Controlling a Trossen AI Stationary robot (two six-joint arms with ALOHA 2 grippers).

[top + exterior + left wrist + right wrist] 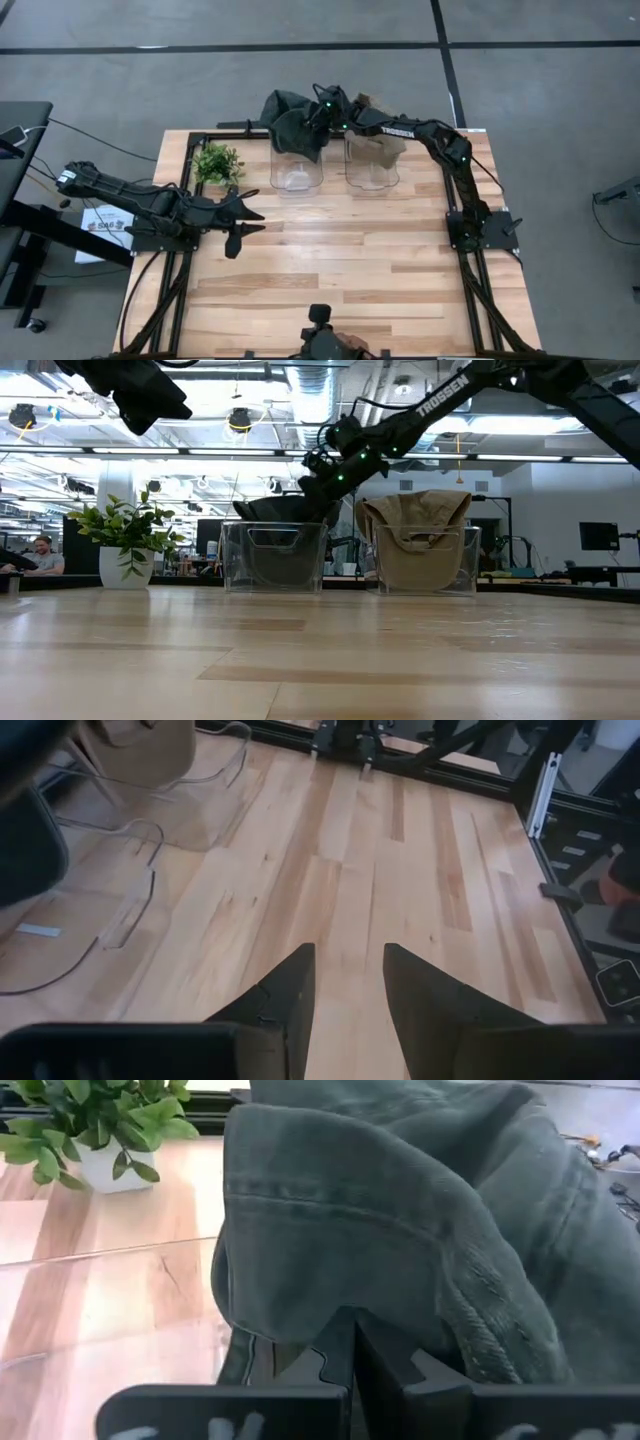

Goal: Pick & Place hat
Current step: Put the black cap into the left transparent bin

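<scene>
My right arm reaches from its base at the right edge of the bench [350, 260] diagonally toward the upper centre of the high view, elbow raised, wrist bent over the two clear bins. My right pincer [318, 115] is clenched on the dark green hat [292, 125], whose cloth bunches over the fingers [345, 1345] and hangs above the left clear bin [297, 168], its lower edge draped at the bin's rim. The right clear bin [371, 165] beside it holds a tan hat [418, 540]. My left arm is held raised, reaching in from the left side, its left pincer [244, 227] released, fingers [290, 995] apart over bare wood. A potted plant [216, 163] stands just left of the bins.
</scene>
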